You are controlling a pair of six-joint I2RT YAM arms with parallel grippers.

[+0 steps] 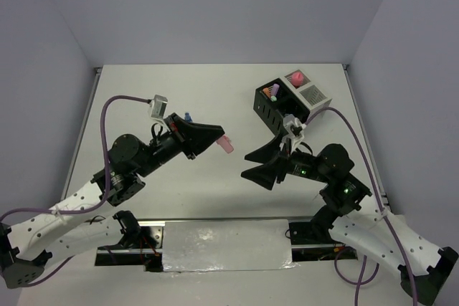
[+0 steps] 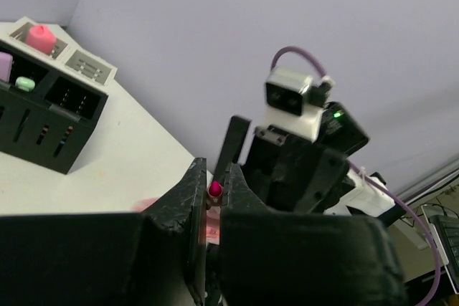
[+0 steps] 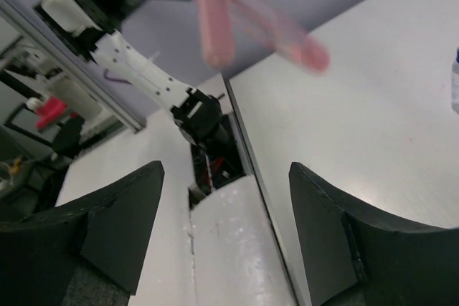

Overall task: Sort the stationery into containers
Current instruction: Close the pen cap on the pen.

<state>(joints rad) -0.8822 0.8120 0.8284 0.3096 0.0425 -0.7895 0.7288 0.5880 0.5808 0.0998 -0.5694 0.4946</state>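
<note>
The left gripper [image 1: 213, 137] [image 2: 215, 170] has its jaws pressed in on a short pale pink plastic highlighter [image 1: 225, 145] [image 2: 214, 190], pinching it near one end so that the other end pokes out past the fingertips, lifted clear of the white table [image 1: 143, 91]. Facing it across a gap, the right gripper [image 1: 247, 165] [image 3: 226, 170] has its two black fingers [image 3: 118, 223] spread wide with nothing between them; in its wrist view the pink highlighter [image 3: 215, 12] shows above as a motion-blurred streak. Just behind the left gripper, a small blue-capped bottle [image 1: 188, 116] [image 3: 455, 80] stands on the table. Further back on the right side sits the black square mesh organiser box [image 1: 267, 112] [image 2: 43, 127], which holds a purple marker [image 1: 272, 92] [image 2: 3, 66] and a small mint green piece [image 2: 25, 84] in its rear compartment. Touching its far side is the white mesh organiser box [image 1: 314, 95] [image 2: 90, 68], with a rounded pink eraser [image 1: 295, 78] [image 2: 41, 36] in one of its two compartments.
</note>
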